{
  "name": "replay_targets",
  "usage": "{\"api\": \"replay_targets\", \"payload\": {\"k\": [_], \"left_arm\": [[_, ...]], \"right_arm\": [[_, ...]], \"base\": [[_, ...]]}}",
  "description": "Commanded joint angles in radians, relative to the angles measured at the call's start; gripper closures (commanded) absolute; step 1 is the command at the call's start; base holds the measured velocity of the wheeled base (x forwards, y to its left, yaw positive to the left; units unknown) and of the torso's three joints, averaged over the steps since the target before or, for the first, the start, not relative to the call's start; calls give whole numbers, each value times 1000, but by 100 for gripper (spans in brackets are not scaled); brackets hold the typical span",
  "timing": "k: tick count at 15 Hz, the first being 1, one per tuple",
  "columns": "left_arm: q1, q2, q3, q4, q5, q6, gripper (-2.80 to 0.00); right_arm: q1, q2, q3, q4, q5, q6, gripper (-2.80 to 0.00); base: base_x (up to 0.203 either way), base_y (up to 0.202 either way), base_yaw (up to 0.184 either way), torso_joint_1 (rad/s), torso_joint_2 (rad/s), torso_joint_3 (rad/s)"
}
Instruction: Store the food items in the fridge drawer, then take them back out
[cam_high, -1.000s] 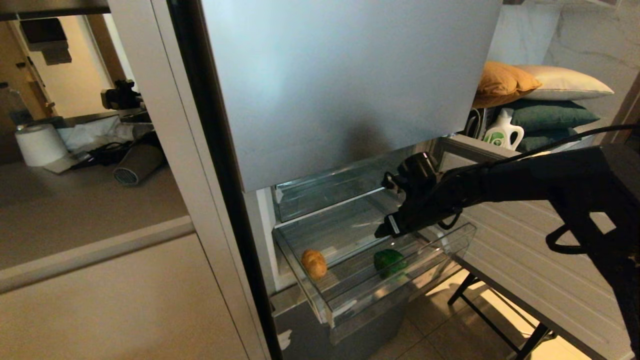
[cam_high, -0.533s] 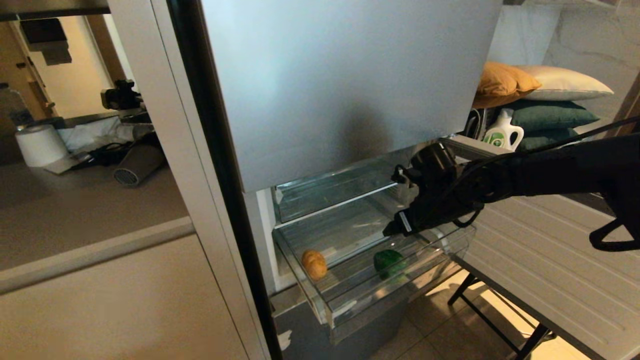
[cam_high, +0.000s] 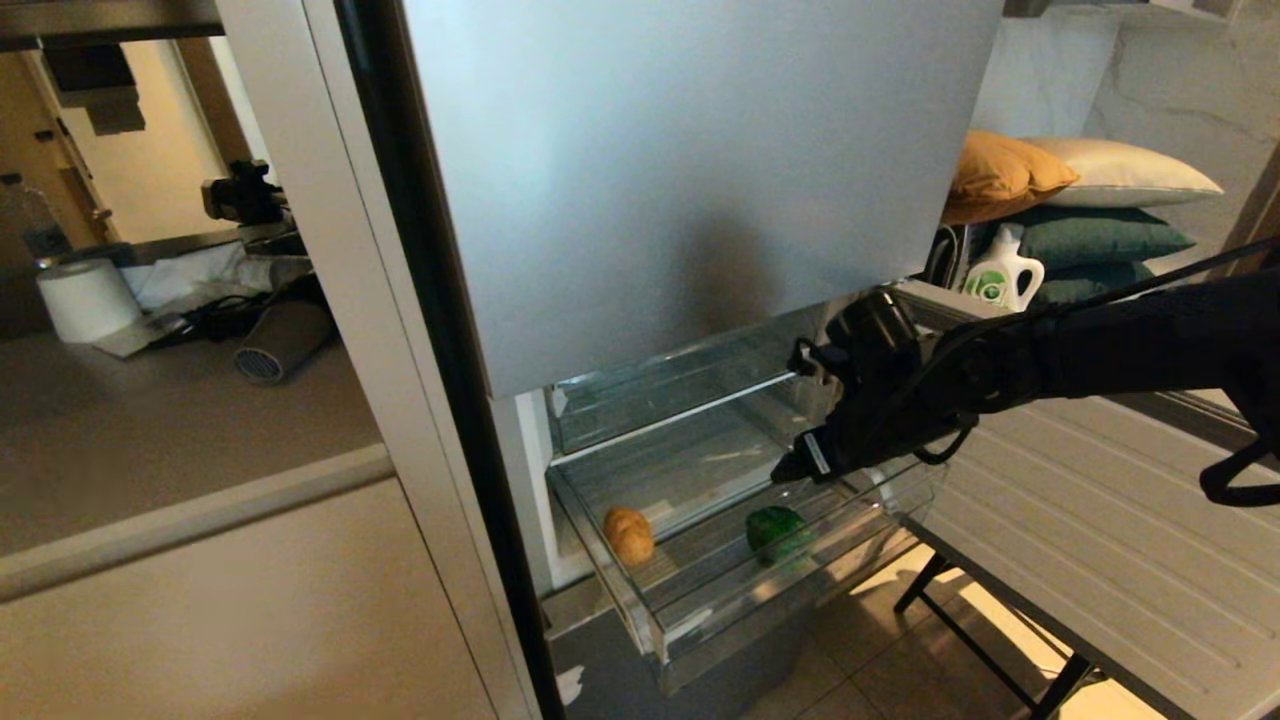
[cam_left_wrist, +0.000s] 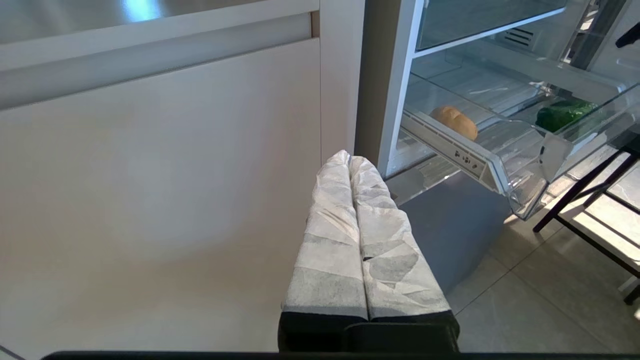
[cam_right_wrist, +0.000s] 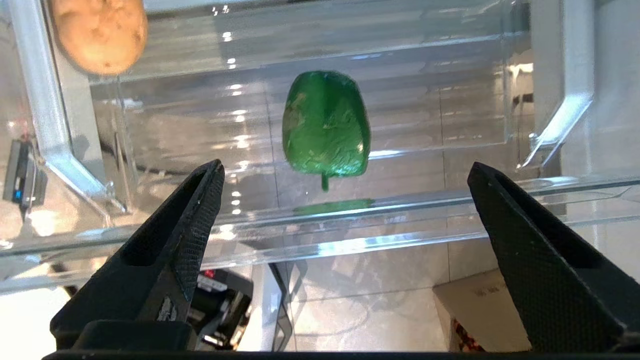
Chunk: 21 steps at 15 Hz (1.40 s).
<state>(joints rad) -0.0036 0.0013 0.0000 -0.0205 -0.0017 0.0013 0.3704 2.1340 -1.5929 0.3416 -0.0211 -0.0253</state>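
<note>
right gripper (cam_right_wrist: 345, 200): jaws spread wide, empty | bell pepper (cam_right_wrist: 326, 131): just below and ahead, centred between fingers, stem toward gripper | potato (cam_right_wrist: 100, 32): well aside | left gripper (cam_left_wrist: 350, 162): closed, parked farther off

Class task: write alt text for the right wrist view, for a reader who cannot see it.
The open right tool, its two black fingers spread wide, hovers above a green pepper lying in a clear fridge drawer. A potato lies further along the same drawer.
</note>
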Motion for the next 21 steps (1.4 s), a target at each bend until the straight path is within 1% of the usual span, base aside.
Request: {"api": "replay_targets", "payload": {"k": [1,8,13,21], "left_arm": [[1,0,11,-1,0,0,0],[1,0,11,-1,0,0,0],[1,0,11,-1,0,0,0],[1,0,11,-1,0,-1,0]], "right_arm": [[2,1,10,2,0,-1,-280],[2,28,22,-1,0,-7,-280],[2,125,-21,-4,-2,-3,-280],[2,203,-59,-4,0,-3,-280]], "base": [[0,0,0,90,-173,-90],[0,0,0,67,-132,-71],[0,0,0,67,-131,-73],[0,0,0,62,-123,-64]]}}
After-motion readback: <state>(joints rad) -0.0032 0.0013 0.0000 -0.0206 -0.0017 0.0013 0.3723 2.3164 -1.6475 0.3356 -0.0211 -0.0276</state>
